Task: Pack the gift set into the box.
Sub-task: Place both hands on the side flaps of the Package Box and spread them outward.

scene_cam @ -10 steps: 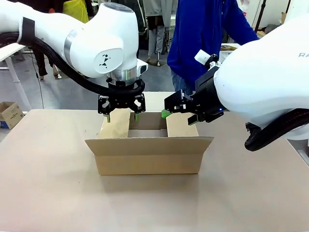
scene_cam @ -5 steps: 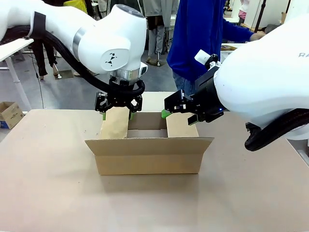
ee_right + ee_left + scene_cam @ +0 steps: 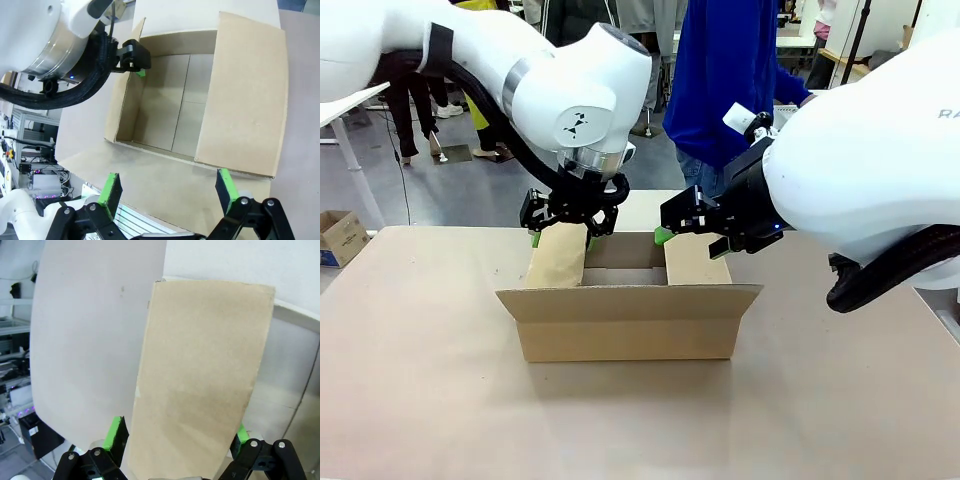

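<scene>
Table: a broad, matte tan surface, bare around the carton; it runs from the near edge to the far side.
Box: a plain brown carton standing upright near the middle of the table, mouth upward. Its near flap is folded outward and the two side flaps rise at a slant. The right wrist view looks down into the box at its brown floor panels.
Left gripper: it comes down from above over the top edge of the left flap. Its fingers are spread, one green pad on each side of that flap. Whether the pads actually press the flap's edges is hard to tell from the wrist view.
Right gripper: it hangs over the right flap at the box's far right corner. Its fingers are spread wide, with nothing between them.
Person: one stands at the far side of the table in a blue top, just behind the box.
Room: a grey floor, a white desk at far left, a small carton on the floor beside the table, and other people standing farther back.
</scene>
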